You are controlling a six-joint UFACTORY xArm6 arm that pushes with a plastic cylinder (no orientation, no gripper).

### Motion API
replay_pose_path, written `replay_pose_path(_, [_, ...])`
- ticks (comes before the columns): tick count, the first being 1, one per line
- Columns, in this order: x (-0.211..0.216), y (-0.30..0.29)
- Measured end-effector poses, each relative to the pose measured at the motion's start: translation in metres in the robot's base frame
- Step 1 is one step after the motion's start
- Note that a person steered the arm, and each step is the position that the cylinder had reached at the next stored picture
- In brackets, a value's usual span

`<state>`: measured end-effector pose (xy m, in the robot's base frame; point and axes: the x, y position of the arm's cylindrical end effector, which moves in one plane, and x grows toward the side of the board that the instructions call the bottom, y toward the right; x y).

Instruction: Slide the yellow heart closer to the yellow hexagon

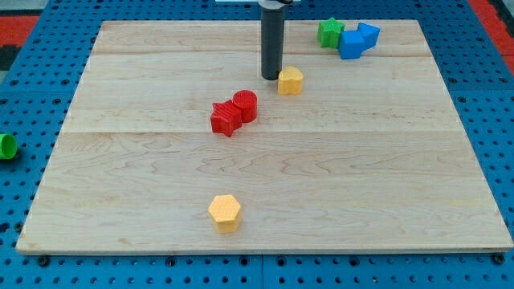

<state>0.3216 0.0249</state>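
My tip [271, 77], a plain rod with no jaws to open or close, stands just left of the small yellow heart block [291, 81], upper centre; the yellow hexagon block [225, 213] lies far below, slightly left.

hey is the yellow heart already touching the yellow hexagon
No, the yellow heart sits near the view's top beside my tip, while the yellow hexagon lies far below, with bare board between them.

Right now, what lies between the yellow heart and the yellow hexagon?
In the camera view, mostly bare board. The red blocks sit just left of the line from yellow heart to yellow hexagon.
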Motion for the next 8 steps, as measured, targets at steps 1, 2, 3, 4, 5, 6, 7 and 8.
replay_pose_path(1, [-0.011,0.011])
replay_pose_path(2, [0.026,0.018])
replay_pose_path(3, [0.045,0.03])
replay_pose_path(4, [0.047,0.056])
replay_pose_path(5, [0.108,0.057])
replay_pose_path(6, [0.153,0.012])
replay_pose_path(7, [0.139,-0.001])
replay_pose_path(8, [0.101,-0.001])
